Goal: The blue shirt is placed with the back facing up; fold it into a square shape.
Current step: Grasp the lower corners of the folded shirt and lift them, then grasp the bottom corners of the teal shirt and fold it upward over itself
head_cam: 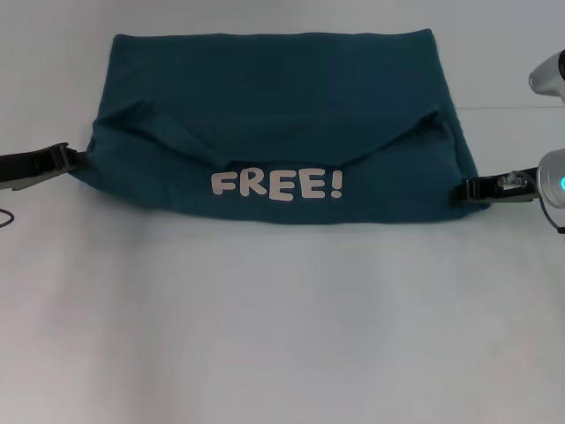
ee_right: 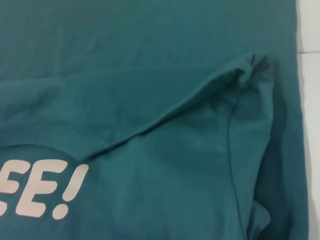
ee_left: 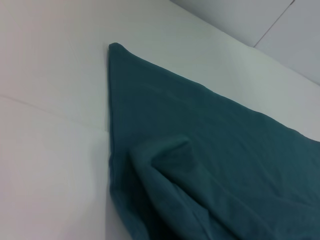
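White desk (head_cam: 282,336) fills the head view, w/ a seam line running across its far part. The blue shirt (head_cam: 274,97) lies on the far-centre of the desk, near-left corner held up, wide rectangle shape; its near portion is doubled over toward the far side, so front fabric shows w/ white "FREE!" lettering (head_cam: 276,185) facing up near the near edge. The folded layer's edge curves across the middle; bunched sleeve folds sit at left and right ends.

Left hand (head_cam: 69,157) comes in low from the left, tip at the shirt's left edge, about level w/ the fold. It's shut, pinching cloth. Left wrist view: shirt's far-left corner and a sleeve fold, desk beside it.

Right hand (head_cam: 472,190) comes in from the right, tip touching the shirt's near-right edge. Its state can't be told. Right wrist view: the "EE!" letters and right sleeve seam.
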Tool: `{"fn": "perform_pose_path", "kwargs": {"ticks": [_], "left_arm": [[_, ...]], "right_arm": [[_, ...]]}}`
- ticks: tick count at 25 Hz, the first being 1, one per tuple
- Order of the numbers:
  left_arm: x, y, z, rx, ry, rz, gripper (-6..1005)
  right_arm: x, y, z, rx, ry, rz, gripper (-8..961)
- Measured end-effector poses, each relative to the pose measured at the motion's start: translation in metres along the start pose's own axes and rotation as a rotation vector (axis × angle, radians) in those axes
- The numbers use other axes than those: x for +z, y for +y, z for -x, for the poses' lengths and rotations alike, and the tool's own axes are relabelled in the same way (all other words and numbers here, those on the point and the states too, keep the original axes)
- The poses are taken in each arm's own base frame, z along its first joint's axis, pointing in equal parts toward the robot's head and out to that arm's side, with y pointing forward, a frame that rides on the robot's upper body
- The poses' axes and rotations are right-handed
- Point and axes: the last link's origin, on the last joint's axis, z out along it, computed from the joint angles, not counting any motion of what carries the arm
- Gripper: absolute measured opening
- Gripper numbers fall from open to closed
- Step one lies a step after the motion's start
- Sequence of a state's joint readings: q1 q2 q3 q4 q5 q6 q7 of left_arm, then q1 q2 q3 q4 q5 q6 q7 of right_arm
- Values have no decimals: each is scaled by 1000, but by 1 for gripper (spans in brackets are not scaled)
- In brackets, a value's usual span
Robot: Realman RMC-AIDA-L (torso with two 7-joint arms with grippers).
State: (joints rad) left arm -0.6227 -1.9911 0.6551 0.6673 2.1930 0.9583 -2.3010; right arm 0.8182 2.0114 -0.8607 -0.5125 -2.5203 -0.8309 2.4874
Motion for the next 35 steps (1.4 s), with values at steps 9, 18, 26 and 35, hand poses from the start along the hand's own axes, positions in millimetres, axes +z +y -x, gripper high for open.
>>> {"fn": "perform_pose_path", "kwargs": {"ticks": [9,18,26,35], "left_arm": [[-3,7,2,18,-46,47,1],[-32,5,20,65,-236,104,1],[-80,5,46,86,-445,207,2],[-111,-4,81,93,-689,197,2]], "right_arm": [[-8,3,4,-5,19,40,109],[-42,5,-11,13,155,192,57],[-75,-8,-58,42,343,305,66],[-102,-19,-105,43,500,437,75]]}}
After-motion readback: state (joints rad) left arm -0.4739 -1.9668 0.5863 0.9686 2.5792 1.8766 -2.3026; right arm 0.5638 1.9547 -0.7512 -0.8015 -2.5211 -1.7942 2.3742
